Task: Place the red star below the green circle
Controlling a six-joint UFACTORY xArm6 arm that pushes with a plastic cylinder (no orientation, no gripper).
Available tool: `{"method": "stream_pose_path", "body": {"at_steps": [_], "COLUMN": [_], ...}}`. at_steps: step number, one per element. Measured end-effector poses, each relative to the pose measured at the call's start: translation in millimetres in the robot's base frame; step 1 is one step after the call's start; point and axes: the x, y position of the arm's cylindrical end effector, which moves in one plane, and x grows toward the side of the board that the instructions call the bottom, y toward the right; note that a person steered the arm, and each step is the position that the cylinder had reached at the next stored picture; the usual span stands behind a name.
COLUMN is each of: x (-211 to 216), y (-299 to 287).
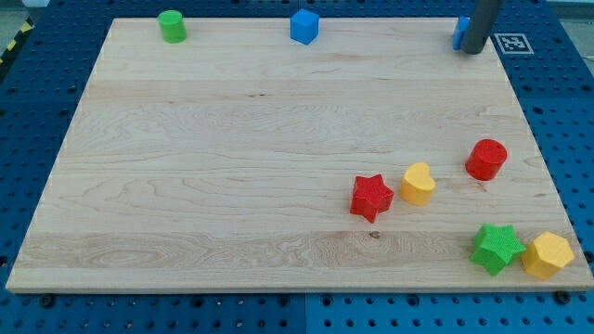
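Red star block (371, 197) sits lower right of centre on the wooden board (223, 176), yellow rounded block (418, 183) just beside it on the view's right. Nearer the bottom edge: green star block (496, 248) touching yellow hexagonal block (548, 255) at the right corner. Red cylinder block (485, 159) near the right edge. Wide bare wood across the left and middle. Far edge: green circle block (172, 26) top left, blue cube block (304, 26) top middle. Dark rod upright at top right, my tip (472, 50) against a part-hidden blue block (458, 33), well apart from the star. No fingers to describe, just a rod.
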Motion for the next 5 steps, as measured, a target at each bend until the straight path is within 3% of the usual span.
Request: {"method": "stream_pose_path", "body": {"at_steps": [2,3,4,5], "x": [-10,9,63,98], "y": [0,-30,-45,-15]}}
